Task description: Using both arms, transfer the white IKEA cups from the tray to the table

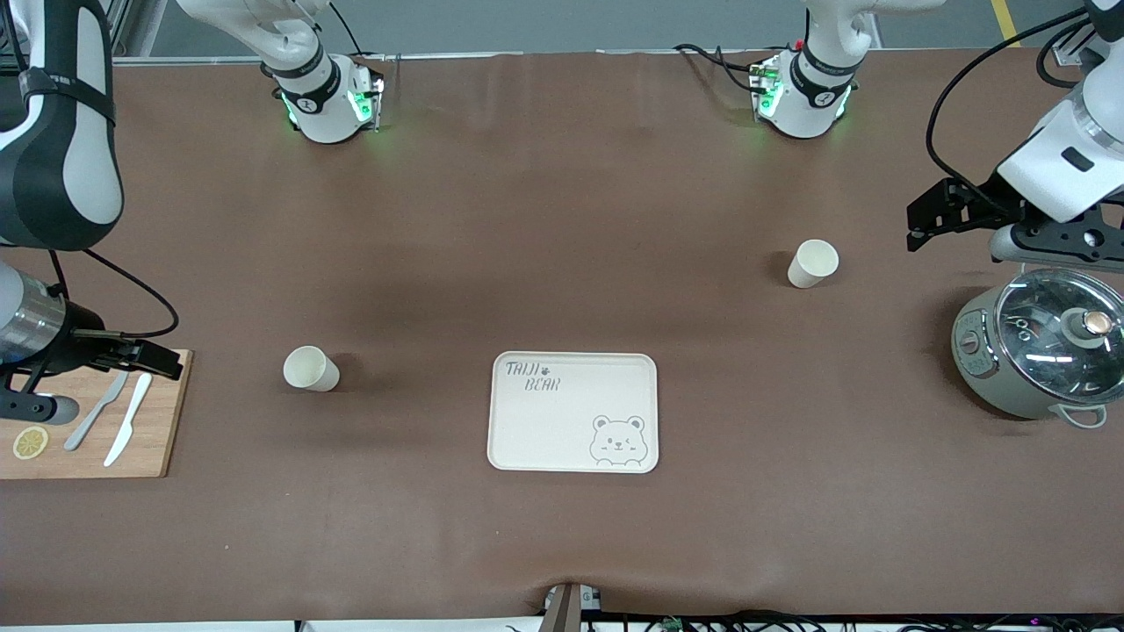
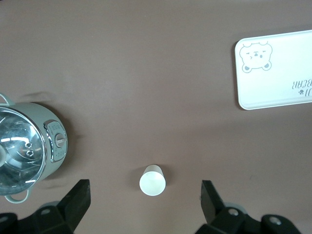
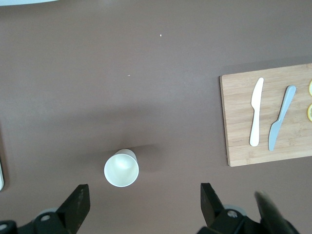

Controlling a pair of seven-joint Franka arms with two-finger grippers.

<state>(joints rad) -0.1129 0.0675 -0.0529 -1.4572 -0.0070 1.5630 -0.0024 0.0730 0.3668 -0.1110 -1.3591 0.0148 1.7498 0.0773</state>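
**Op A:** Where did I find the cups? Both stood upright on the table (image 1: pixel 562 202), off the tray (image 1: pixel 572 412): one cup (image 1: pixel 311 369) toward the right arm's end, the other cup (image 1: pixel 812 262) toward the left arm's, farther from the camera.

**Op B:** And my grippers?

**Op A:** The left gripper (image 2: pixel 145 204) hung spread over the table near the pot (image 1: pixel 1045 354); the right gripper (image 3: pixel 145 207) hung spread by the cutting board (image 1: pixel 97 417).

**Op B:** I judged the cups light, stiff and tippy, best pinched across the wall below the rim. Open mat surrounded each; only the pot and board crowded the ends.
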